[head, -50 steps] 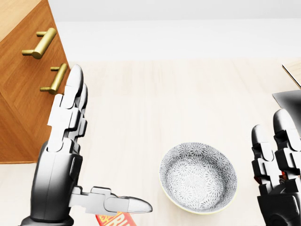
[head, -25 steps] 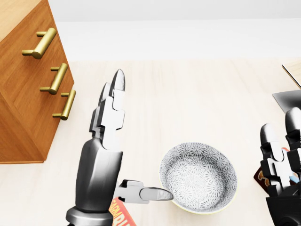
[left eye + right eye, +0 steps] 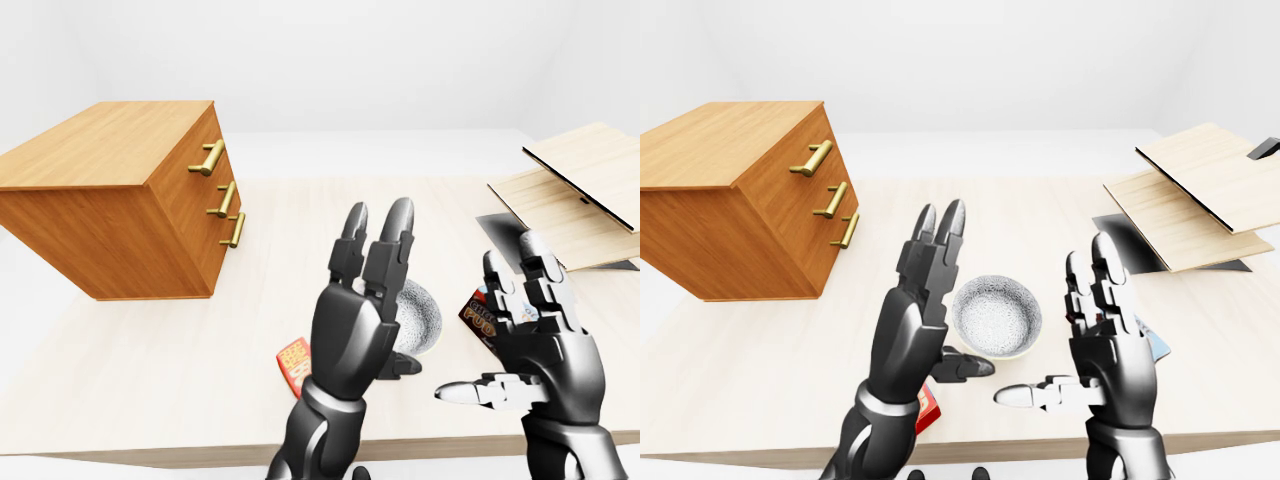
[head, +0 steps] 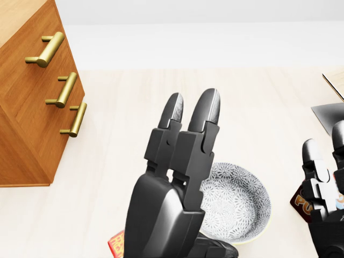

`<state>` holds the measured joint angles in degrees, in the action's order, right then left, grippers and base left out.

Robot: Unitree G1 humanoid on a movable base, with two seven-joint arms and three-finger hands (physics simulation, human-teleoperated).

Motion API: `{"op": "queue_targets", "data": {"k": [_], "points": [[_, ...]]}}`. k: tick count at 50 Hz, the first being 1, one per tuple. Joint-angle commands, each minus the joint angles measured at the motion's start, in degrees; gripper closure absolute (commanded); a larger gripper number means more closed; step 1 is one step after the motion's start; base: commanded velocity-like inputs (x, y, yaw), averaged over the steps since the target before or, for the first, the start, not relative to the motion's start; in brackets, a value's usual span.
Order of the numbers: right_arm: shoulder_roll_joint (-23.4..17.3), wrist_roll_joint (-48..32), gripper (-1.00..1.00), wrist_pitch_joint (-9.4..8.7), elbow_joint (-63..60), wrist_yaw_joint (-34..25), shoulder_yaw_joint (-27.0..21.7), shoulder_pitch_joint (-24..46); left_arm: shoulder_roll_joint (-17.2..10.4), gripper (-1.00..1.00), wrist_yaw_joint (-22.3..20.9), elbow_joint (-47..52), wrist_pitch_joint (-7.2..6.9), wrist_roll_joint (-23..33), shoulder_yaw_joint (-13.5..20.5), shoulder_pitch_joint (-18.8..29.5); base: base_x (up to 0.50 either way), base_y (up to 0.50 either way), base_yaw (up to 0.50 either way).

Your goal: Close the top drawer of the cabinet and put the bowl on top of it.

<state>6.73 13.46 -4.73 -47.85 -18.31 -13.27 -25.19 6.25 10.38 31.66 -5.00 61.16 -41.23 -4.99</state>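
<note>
The bowl (image 3: 997,315) sits near the table (image 3: 150,350) edge that runs along the bottom of the right-eye view, about midway along it. The cabinet (image 3: 120,200) stands well apart, at the table's left end. Its top drawer (image 3: 190,165) looks flush with the 2 below it, so that half of the job seems done, though the angle doesn't make this certain.

The left hand (image 3: 918,310) is spread wide, fingers straight up just left of the bowl and thumb poking in at the rim. It's hard to tell whether the thumb touches. The right hand (image 3: 1108,340) is wide open too, to the bowl's right, thumb aimed at it and holding nothing.

This looks like the setup for a scoop with the left hand alone. To do it well, that hand should close in evenly so the bowl doesn't skid toward that near edge. Its thumb should go low under the rim, and the lift should be level. A red packet (image 3: 293,362) lies right by the left hand and shouldn't get pinched in.
</note>
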Motion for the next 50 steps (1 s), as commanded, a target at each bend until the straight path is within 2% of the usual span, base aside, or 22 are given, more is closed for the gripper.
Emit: {"op": "queue_targets", "data": {"k": [1,3,4,6,17,29,34,50], "points": [[0.7,1.2,-1.00,-0.27,-1.8,-0.9,-1.3,-0.7,0.4,-1.00,0.7,-1.9,0.00,6.8,-4.4,-0.3,0.00,0.00,0.00],[0.9,1.5,-1.00,-0.27,-2.1,-1.4,-2.0,-0.6,0.5,-1.00,0.1,-3.1,0.00,7.1,-4.5,-0.4,0.00,0.00,0.00],[0.7,2.4,-1.00,-0.27,-2.2,-1.4,-3.0,0.0,0.5,-1.00,1.7,-4.4,0.00,9.1,-4.0,-0.1,0.00,0.00,0.00],[0.9,2.7,-1.00,-0.27,-2.4,-1.7,-3.7,0.3,0.7,-1.00,1.8,-4.7,0.00,8.2,-3.8,-0.3,0.00,0.00,0.00],[2.3,3.5,-1.00,-0.27,-3.5,-3.2,-6.1,0.6,1.7,-1.00,0.6,-7.2,0.00,13.3,-4.1,0.0,0.00,0.00,0.00],[5.4,9.3,-1.00,-0.27,-8.6,-7.4,-14.5,0.3,2.3,-1.00,0.2,-9.8,0.00,15.7,-4.9,0.0,0.00,0.00,0.00],[5.8,9.1,-1.00,-0.27,-8.5,-7.8,-15.3,1.3,2.2,-1.00,0.1,-10.8,0.00,16.4,-5.8,-0.4,0.00,0.00,0.00],[6.5,9.8,-1.00,-0.27,-9.1,-8.6,-16.2,0.9,2.5,-1.00,0.0,-16.2,0.00,15.9,-5.2,-0.3,0.00,0.00,0.00]]}}
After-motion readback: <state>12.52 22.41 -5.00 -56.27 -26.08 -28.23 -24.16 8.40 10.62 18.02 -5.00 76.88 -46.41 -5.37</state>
